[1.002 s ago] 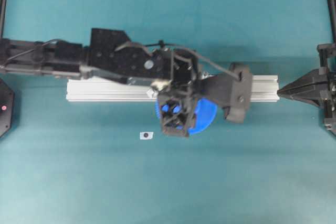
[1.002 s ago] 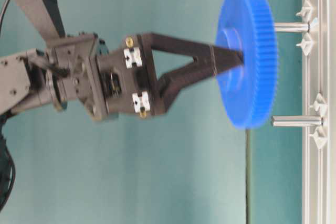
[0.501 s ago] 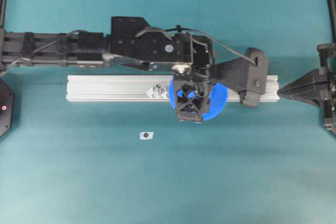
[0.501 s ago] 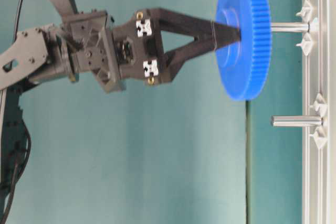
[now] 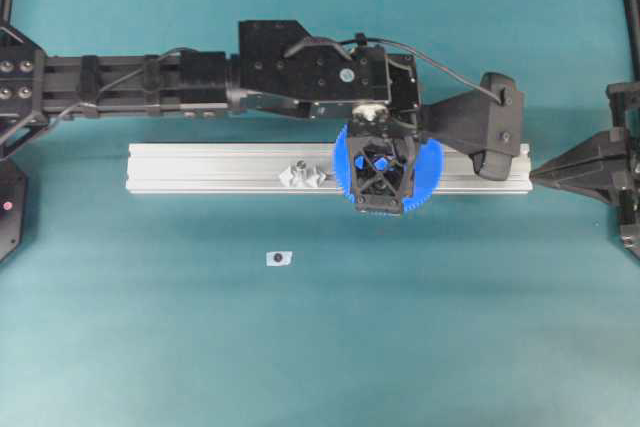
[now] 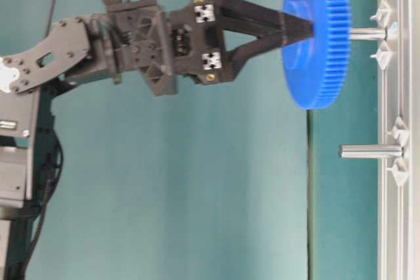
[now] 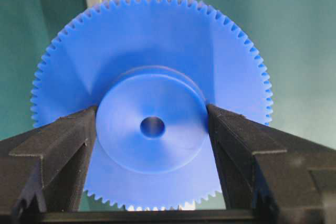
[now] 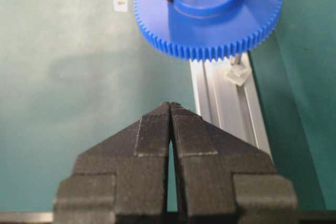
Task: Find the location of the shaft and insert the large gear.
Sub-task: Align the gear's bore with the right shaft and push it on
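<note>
Carried across from the table side of the rail point(image 5: 200, 168), the large gear point(image 6: 316, 37), hub clamped in the left end effector point(image 6: 303, 25), now sits over the shaft point(image 6: 366, 33); bore must align squarely before pressing; right end effector point(image 8: 171, 109) closed, idle.

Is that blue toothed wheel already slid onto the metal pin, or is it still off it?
Cannot tell: from table level the large gear hides the tip of the shaft; it is not yet down at the rail.
</note>
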`<state>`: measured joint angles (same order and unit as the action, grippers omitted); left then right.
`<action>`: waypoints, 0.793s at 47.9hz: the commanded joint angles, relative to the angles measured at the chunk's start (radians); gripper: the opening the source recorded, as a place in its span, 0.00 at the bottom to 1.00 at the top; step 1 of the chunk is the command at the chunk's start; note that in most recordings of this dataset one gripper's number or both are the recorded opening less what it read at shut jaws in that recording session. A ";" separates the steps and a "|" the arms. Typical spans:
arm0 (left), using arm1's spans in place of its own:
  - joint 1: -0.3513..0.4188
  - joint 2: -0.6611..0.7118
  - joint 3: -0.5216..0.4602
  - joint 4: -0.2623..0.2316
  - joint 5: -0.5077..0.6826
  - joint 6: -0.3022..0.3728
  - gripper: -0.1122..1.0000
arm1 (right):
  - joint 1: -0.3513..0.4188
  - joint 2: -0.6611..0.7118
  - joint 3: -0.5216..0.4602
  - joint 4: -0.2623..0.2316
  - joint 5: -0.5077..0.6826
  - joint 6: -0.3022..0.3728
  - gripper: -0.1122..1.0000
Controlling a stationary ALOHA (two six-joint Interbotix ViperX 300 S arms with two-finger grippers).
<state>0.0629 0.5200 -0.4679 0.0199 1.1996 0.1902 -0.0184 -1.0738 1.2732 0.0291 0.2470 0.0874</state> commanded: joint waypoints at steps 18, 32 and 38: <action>0.023 -0.014 -0.032 0.003 -0.009 0.014 0.73 | -0.002 0.005 -0.011 0.000 0.005 0.008 0.10; 0.031 -0.006 -0.034 0.003 -0.020 0.049 0.73 | -0.002 0.005 -0.008 0.000 0.005 0.008 0.10; 0.032 -0.003 -0.032 0.006 -0.040 0.049 0.73 | -0.002 0.005 -0.008 -0.002 0.005 0.008 0.10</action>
<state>0.0890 0.5446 -0.4679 0.0215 1.1766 0.2362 -0.0184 -1.0738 1.2763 0.0276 0.2562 0.0874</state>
